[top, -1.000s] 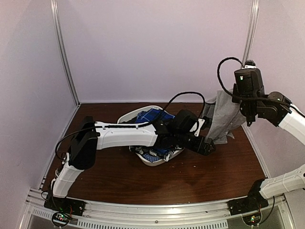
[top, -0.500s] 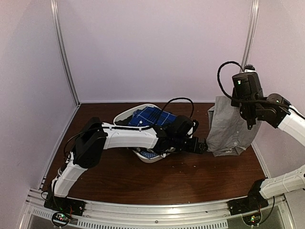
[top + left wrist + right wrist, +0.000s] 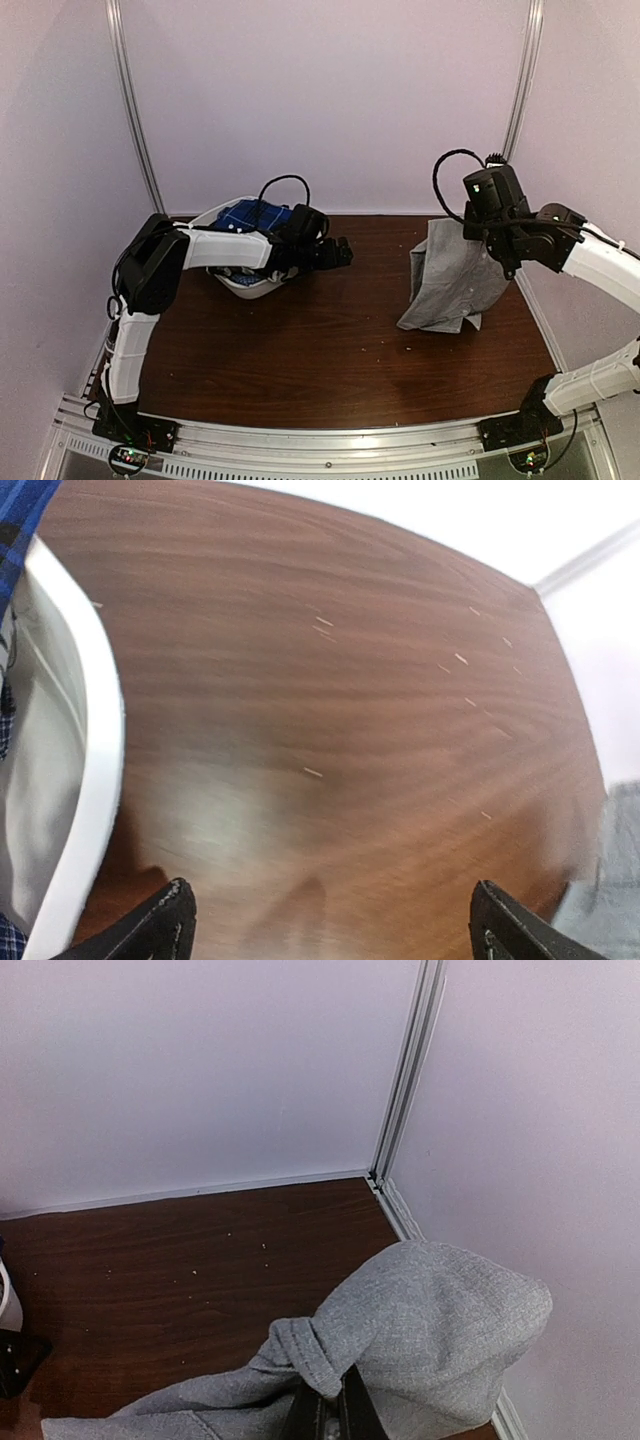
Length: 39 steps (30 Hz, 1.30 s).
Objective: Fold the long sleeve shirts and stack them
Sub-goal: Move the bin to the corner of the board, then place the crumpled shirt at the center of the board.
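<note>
The right fingers (image 3: 305, 1422) are pinched shut on a fold of the grey shirt (image 3: 450, 285). The shirt now hangs further in over the counter (image 3: 330, 360), its lower edge seemingly reaching the wood. The left fingers (image 3: 172, 920) stand wide and empty. They have swung back from the shirt to just beside the basket (image 3: 238, 287), where the plaid shirts (image 3: 255, 215) lie. Spreading the grey shirt flat looks like the next step.

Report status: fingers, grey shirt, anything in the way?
Left fingers open, empty, beside basket. Right fingers shut on grey shirt, hanging, lower edge at table. Blue plaid cloth in basket. Nothing in the way.
</note>
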Available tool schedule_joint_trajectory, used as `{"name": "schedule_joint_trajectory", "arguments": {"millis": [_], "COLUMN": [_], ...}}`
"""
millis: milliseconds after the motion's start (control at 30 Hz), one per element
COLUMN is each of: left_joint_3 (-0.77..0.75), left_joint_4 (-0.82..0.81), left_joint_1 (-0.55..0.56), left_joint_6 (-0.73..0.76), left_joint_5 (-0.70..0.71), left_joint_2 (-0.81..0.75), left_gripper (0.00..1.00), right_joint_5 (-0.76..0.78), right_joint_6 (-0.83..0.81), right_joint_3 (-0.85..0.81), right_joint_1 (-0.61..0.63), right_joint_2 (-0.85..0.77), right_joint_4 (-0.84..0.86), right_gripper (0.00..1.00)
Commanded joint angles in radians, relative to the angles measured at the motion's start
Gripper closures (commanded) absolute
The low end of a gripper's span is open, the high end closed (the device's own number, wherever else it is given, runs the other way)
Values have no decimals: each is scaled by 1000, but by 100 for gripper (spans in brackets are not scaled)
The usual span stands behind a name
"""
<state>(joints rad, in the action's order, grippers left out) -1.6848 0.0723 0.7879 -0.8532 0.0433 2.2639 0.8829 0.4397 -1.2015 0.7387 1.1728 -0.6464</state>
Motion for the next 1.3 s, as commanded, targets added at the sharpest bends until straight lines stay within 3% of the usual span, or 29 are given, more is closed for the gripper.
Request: {"name": "schedule_joint_trajectory", "arguments": {"millis": [0, 267, 467, 633, 833, 1067, 1200, 1267], "left_joint_3": [56, 80, 67, 49, 111, 255, 320, 330], "left_joint_4": [20, 52, 51, 53, 41, 22, 24, 39], "left_joint_1": [-121, -335, -433, -430, -353, -314, -307, -306], "left_joint_6": [55, 146, 227, 316, 397, 408, 420, 422], "left_joint_5": [35, -10, -79, -169, -203, -189, -162, -158], "left_joint_2": [-37, -74, -97, -147, -310, -551, -678, -719], "left_gripper": [2, 2, 2, 2, 2, 2, 2, 2], "right_joint_5": [-42, -143, -259, -316, -427, -538, -665, -841], "right_joint_6": [16, 9, -44, -94, -180, -269, -232, -181], "right_joint_3": [12, 12, -9, -56, -124, -356, -395, -345], "right_joint_1": [-7, -4, 3, 38, 92, 198, 189, 111], "right_joint_2": [27, 99, 152, 200, 212, 263, 259, 262], "right_joint_4": [61, 114, 148, 163, 203, 184, 225, 274], "right_gripper": [100, 100, 100, 100, 100, 100, 100, 100]}}
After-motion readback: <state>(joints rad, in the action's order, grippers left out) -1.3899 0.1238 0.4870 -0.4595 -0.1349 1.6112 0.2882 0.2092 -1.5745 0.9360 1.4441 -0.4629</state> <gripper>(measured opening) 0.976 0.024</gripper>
